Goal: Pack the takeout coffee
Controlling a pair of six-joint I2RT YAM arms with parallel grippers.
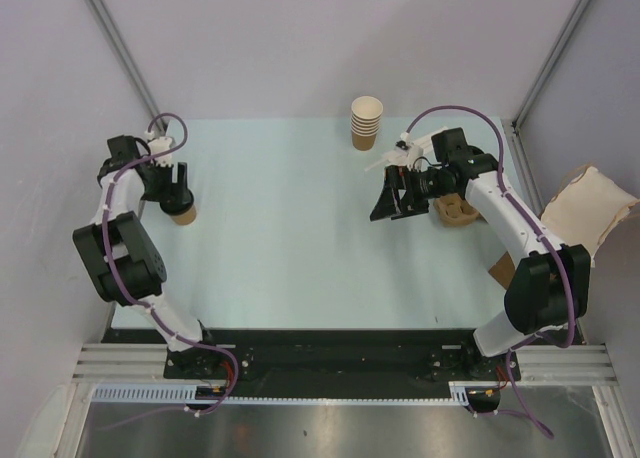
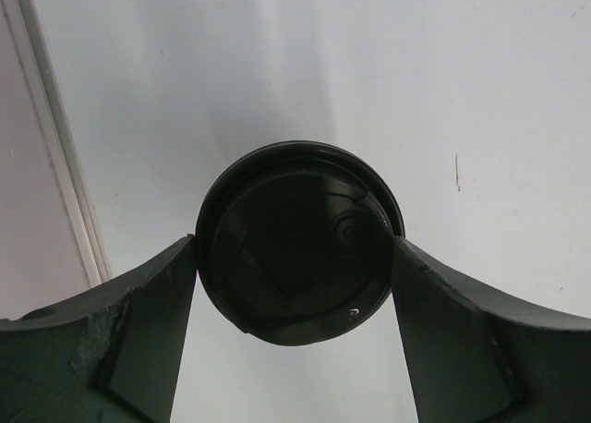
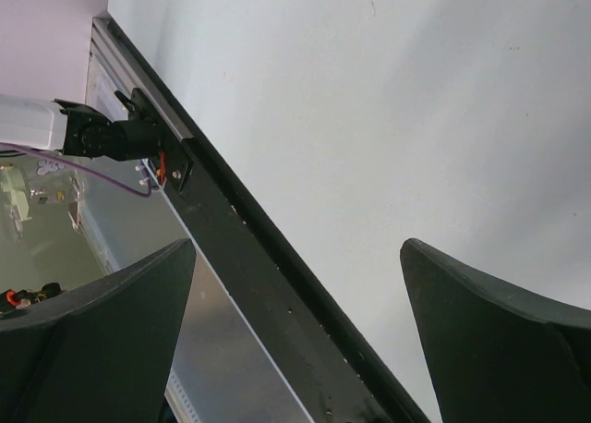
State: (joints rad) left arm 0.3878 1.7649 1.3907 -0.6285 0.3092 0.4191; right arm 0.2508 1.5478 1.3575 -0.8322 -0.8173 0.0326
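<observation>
Coffee (image 2: 298, 243) sits between the fingers of the left claw (image 2: 294, 249), which is opening; the right claw (image 3: 295, 335) spreads wide.

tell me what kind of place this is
Probably a robot lab test cell: two arms bolted to a rail at the edge of a pale table, bare walls with metal posts, and a stack of paper cups as props.

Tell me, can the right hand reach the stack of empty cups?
Probably yes. The stack of cups stands in the open just beyond the right hand, nothing stands between them, and the hand is open and empty.
</observation>
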